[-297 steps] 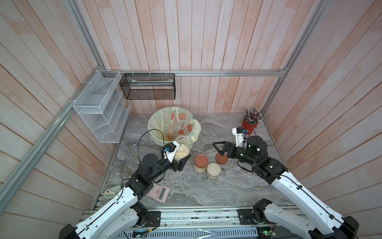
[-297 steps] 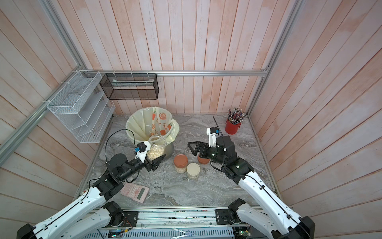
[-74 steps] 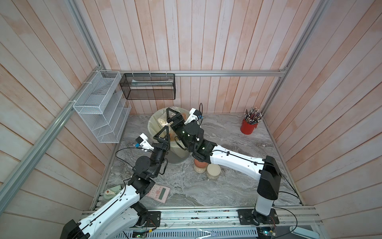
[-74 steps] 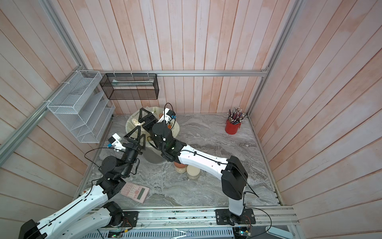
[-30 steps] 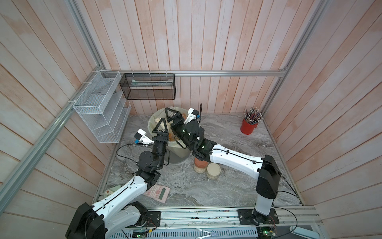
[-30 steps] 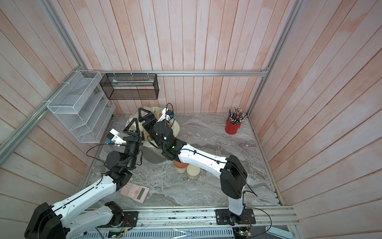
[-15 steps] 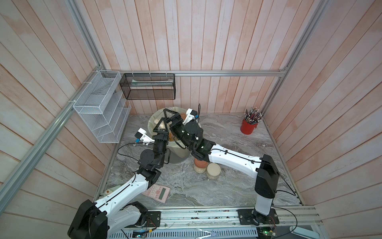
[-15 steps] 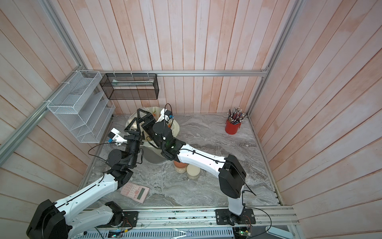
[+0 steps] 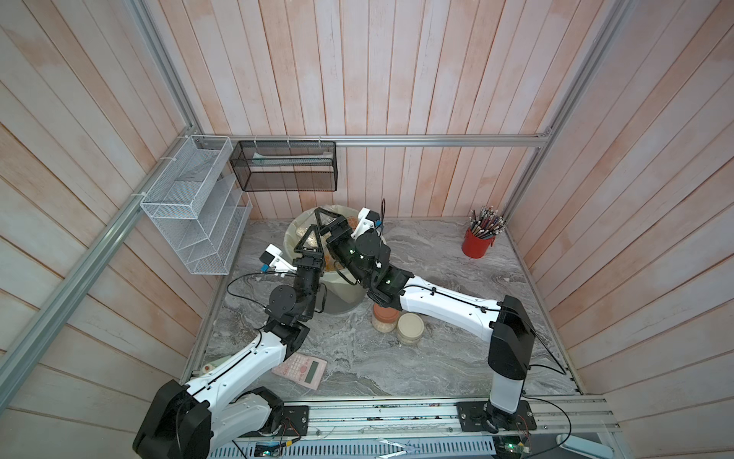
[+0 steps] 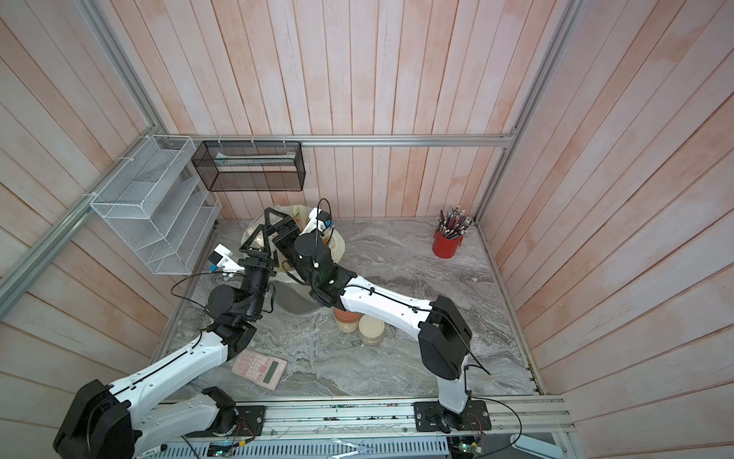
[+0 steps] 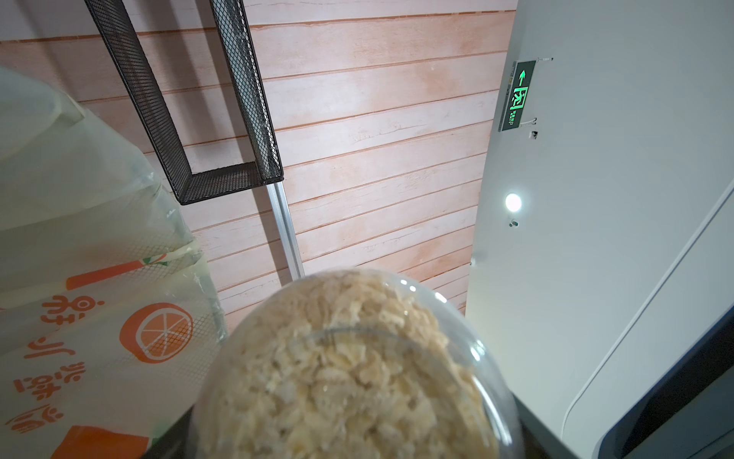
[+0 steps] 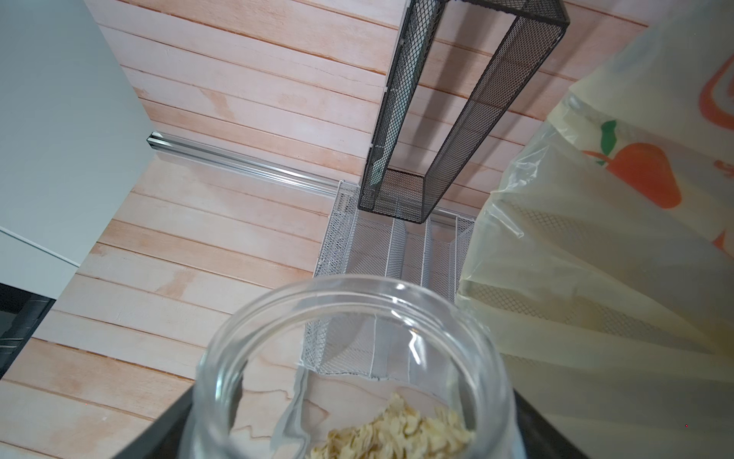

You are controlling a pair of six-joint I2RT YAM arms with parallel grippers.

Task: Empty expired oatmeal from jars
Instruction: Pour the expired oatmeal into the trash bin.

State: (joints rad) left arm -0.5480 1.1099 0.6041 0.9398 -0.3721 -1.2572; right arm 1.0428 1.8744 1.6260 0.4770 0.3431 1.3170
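Note:
Above the lined grey bin (image 9: 344, 299), both grippers meet on one clear, lidless jar. The left wrist view shows its rounded base (image 11: 349, 377) packed with pale oatmeal flakes. In the right wrist view its open mouth (image 12: 353, 302) faces the wall, with oatmeal (image 12: 397, 433) low inside. My left gripper (image 9: 310, 239) is shut on the jar's base end, and my right gripper (image 9: 328, 222) is shut on its mouth end. The grippers mostly hide the jar in both top views. Two lidded jars stand on the table, one orange-lidded (image 9: 384, 316) and one cream-lidded (image 9: 410, 328).
The bin's cream orange-print liner (image 11: 99, 318) hangs close beside the jar. A black mesh basket (image 9: 284, 167) and a white wire rack (image 9: 194, 222) hang on the walls behind. A red pencil cup (image 9: 476, 246) stands at the back right, and a pink calculator (image 9: 300, 367) lies near the front.
My left gripper's jaws have closed from wide open onto the jar that the right gripper holds. Both arms have stayed over the bin.

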